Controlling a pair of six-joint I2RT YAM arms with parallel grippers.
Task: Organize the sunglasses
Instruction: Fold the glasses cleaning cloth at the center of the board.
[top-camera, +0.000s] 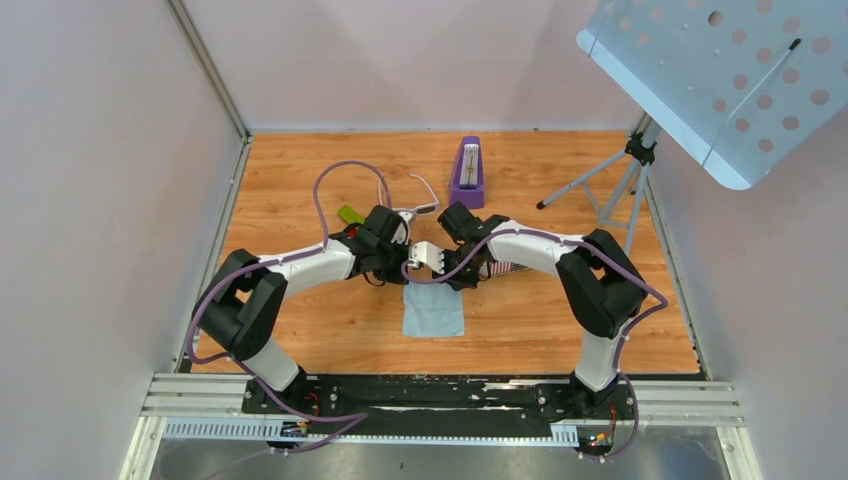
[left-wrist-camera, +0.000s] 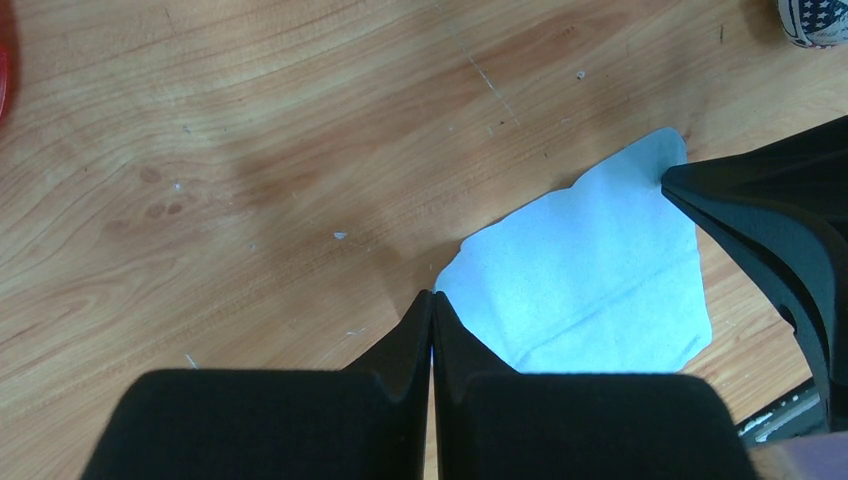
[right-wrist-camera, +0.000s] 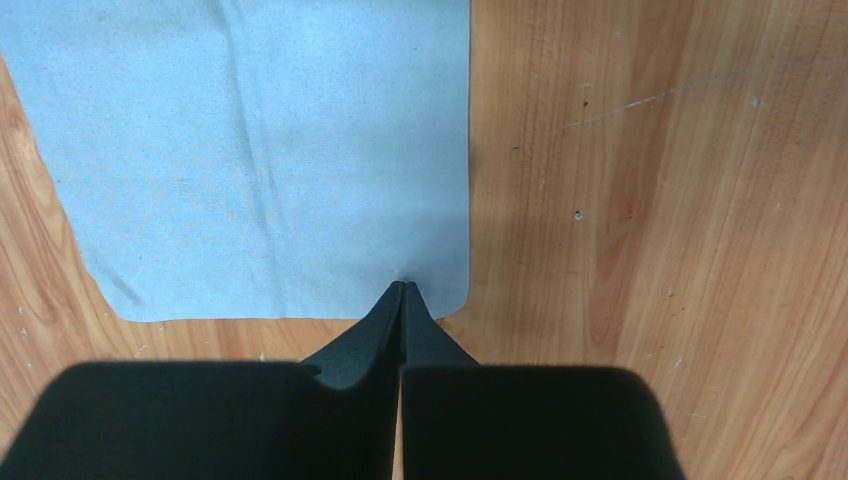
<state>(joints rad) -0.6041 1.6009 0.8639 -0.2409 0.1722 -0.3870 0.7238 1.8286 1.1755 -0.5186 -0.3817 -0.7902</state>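
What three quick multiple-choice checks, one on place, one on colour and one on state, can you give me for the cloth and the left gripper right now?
1. Where is the cloth? A) spread on the table B) on the floor C) on a shelf
2. What colour is it? A) red B) light blue C) white
3. How is the left gripper? A) wide open B) gripping the cloth C) shut, empty

Answers: 1 A, it lies flat on the wood; 2 B, it is pale blue in every view; 3 B, its fingers meet with the cloth's corner between them.
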